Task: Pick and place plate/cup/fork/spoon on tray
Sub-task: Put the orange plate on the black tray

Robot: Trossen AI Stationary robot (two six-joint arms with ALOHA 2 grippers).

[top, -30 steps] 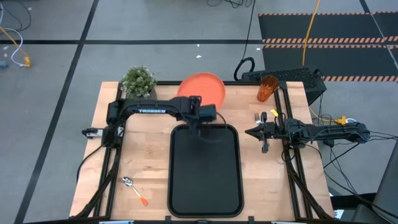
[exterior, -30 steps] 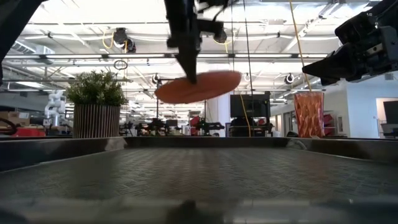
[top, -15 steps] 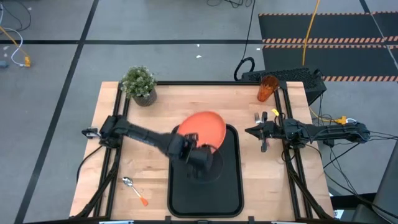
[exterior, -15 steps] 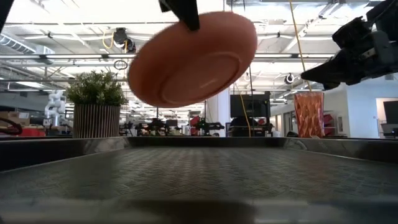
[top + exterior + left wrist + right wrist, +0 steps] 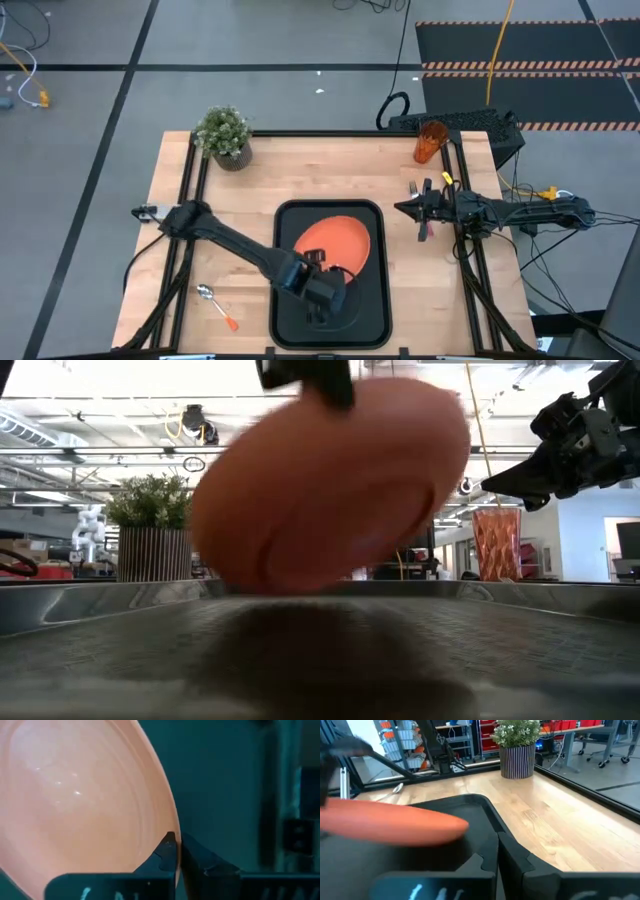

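Observation:
My left gripper [image 5: 318, 268] is shut on the round orange plate [image 5: 336, 242], which hangs tilted over the black tray [image 5: 283, 215]. In the low view the plate [image 5: 330, 490] shows its underside. My right gripper [image 5: 405, 211] waits shut at the table's right side, holding nothing. The fork's tines [image 5: 413, 187] show beside that arm; its handle is partly hidden under the arm. The amber cup [image 5: 430, 142] stands at the far right. The spoon [image 5: 215, 305] lies flat on the wood at the near left. My left gripper pinches the plate's rim [image 5: 170, 827] between its two fingers, at the plate's near edge. The fingers slant steeply down from the near left. The plate hangs tilted, near edge up and far edge low over the tray; whether that low edge touches the tray I cannot tell.
A potted green plant [image 5: 224, 135] stands at the far left corner. Black rails run along the table's left and right sides. Bare wood lies on both sides of the tray.
My left gripper has carried the plate from beyond the tray's far end toward the table's near edge, over the tray's middle, sinking a little. The plate has tipped from nearly level to steeply tilted, its underside facing the near side.

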